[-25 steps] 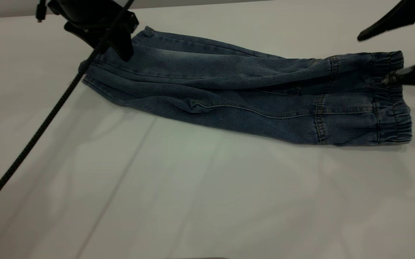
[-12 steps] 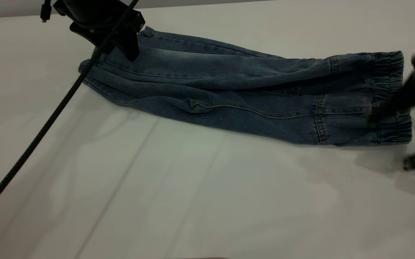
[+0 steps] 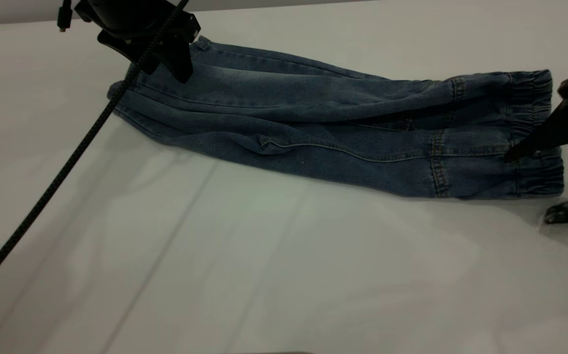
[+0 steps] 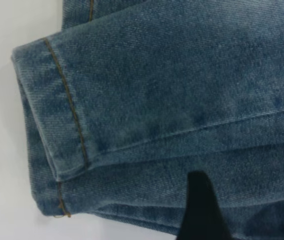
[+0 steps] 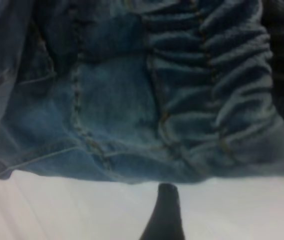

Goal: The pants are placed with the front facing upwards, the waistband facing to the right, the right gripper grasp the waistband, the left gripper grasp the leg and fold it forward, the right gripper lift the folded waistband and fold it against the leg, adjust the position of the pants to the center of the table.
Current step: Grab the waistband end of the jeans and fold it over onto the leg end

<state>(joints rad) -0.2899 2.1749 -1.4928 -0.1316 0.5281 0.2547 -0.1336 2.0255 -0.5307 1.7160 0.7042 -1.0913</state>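
The blue denim pants (image 3: pixel 313 108) lie folded lengthwise on the white table (image 3: pixel 264 270), with the gathered waistband (image 3: pixel 534 113) at the right and the leg hems (image 3: pixel 121 93) at the far left. My left gripper (image 3: pixel 165 71) hovers open over the leg ends; one of its black fingers (image 4: pixel 199 205) shows over the fabric to the right of the stitched hem (image 4: pixel 67 100). My right gripper (image 3: pixel 527 188) is open at the waistband's near corner. One finger lies over the elastic, the other (image 3: pixel 566 214) is low by the table. In the right wrist view one finger (image 5: pixel 164 215) shows just off the waistband (image 5: pixel 216 75).
A thick braided black cable (image 3: pixel 52 182) runs from the left arm diagonally down to the table's left edge. Bare table (image 5: pixel 241 210) stretches in front of the pants. The table's far edge (image 3: pixel 18 22) lies just behind the left gripper.
My right gripper has swung from the far side of the waistband to its near corner, still open. The left gripper has edged slightly right. The pants have not moved.
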